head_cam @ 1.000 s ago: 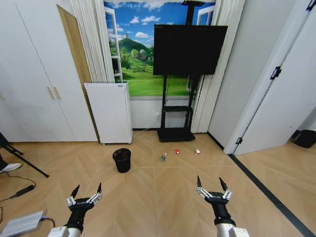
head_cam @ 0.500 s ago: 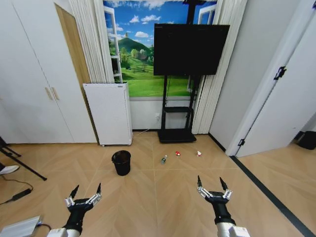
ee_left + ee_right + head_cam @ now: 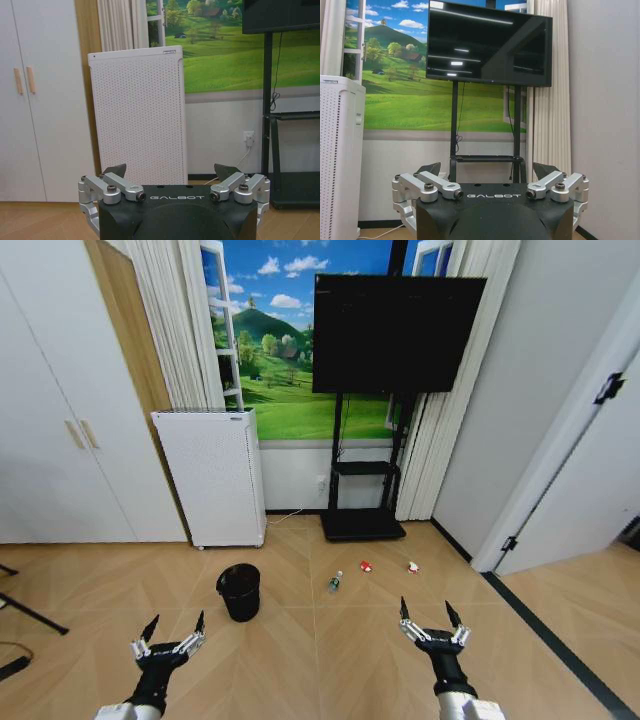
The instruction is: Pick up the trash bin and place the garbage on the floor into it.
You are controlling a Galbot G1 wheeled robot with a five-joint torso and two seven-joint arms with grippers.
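I see a black TV (image 3: 398,332) on a black stand (image 3: 361,485) against a landscape mural (image 3: 290,340). White perforated cabinet (image 3: 210,477) stands left of the TV, white wardrobe doors (image 3: 50,430) farther left. Wood herringbone floor (image 3: 310,650).

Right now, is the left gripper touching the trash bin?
Apart. The head view shows bare floor between the open left gripper and the trash bin, which stands farther off.

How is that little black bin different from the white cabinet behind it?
The bin is black, round, low and open-topped; the cabinet is white, boxy, far taller, with perforated faces. The bin stands out on the open floor; the cabinet stands back by the wall, beside the curtain. Both stand upright on the wooden floor, left of the TV stand.
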